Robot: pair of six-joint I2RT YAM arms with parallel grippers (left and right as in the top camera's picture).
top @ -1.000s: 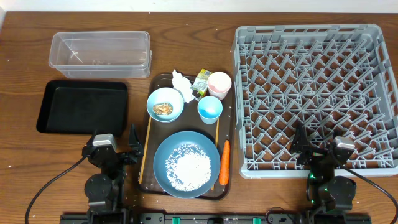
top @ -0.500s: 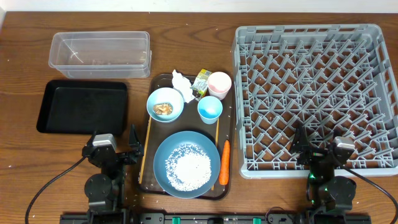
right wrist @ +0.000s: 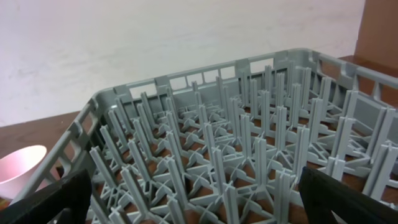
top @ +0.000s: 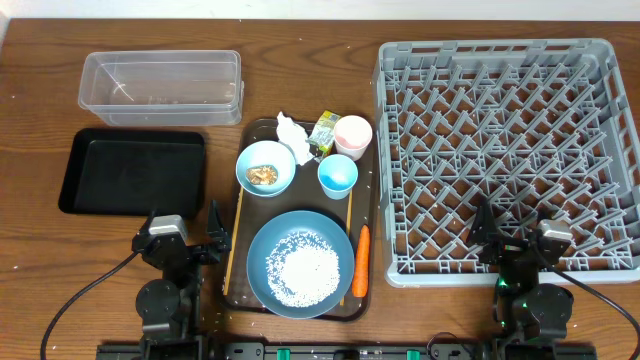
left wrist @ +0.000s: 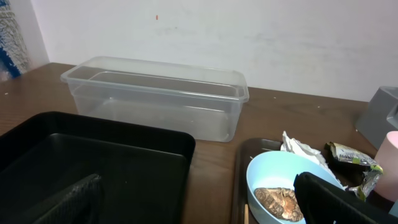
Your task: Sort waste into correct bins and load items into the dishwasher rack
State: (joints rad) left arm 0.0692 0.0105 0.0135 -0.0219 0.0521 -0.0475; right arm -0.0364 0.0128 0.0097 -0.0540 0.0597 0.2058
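Far left: black tray (top: 130, 175), with the clear tub (top: 160, 87) behind it. The left gripper (top: 185, 238) hovers at the table's front edge, just right of the black tray, jaws wide apart, nothing between them.

Centre: the brown serving tray (top: 366, 192) carries everything else.
- Back: light-blue bowl (top: 250, 158) holding the brown lump (top: 263, 175), tissue (top: 291, 133), wrapper (top: 323, 131), pink cup (top: 352, 132), light-blue cup (top: 338, 175).
- Front: blue plate (top: 300, 226) with rice (top: 300, 272), flanked by chopsticks (top: 234, 245).
- Right rim: carrot (top: 361, 262).

Right: grey rack (top: 505, 150). The right gripper (top: 512, 240) sits over its front edge, jaws spread, holding nothing.
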